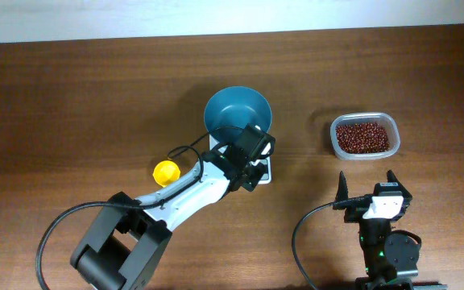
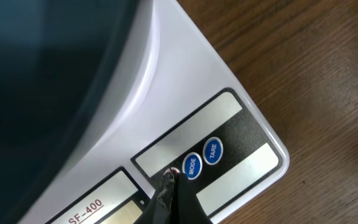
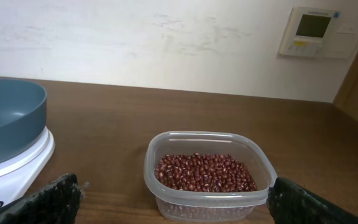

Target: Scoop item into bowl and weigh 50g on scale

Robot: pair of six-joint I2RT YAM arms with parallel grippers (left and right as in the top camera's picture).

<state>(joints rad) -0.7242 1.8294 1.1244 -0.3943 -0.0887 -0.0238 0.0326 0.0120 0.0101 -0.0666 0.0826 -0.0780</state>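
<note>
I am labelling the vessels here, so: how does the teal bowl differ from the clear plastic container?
The teal bowl is round and opaque; the clear plastic container is a rounded rectangle and see-through. The bowl shows no beans, while the container holds red-brown beans. The bowl stands on the white scale; the container stands directly on the table. Both are upright and have no lid.

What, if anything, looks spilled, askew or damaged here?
Nothing stands out. The beans lie inside their clear container, and the empty teal bowl sits upright on the white scale.
</note>
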